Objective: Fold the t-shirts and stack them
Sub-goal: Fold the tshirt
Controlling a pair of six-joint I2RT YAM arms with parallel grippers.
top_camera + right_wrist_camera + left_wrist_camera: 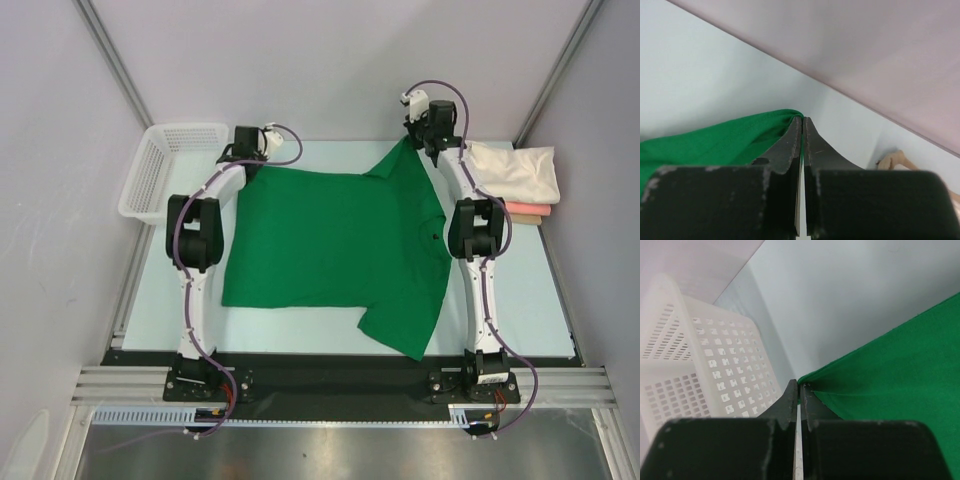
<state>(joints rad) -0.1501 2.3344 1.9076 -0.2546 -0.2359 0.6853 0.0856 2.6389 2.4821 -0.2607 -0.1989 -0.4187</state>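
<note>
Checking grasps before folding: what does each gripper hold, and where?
The green t-shirt: the left gripper pinches its far hem corner, the right gripper its far sleeve edge.

Overhead from near side, wrist views tight along left claw [799,384], right claw [802,118], green t-shirt [330,240] apparently shared

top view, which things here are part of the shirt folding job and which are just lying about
Part of the job: green t-shirt, spread out; left pincer and right pincer, each shut on its far edge; folded cream shirt; pink shirt under it.
Just lying about: white mesh basket, far left.
</note>
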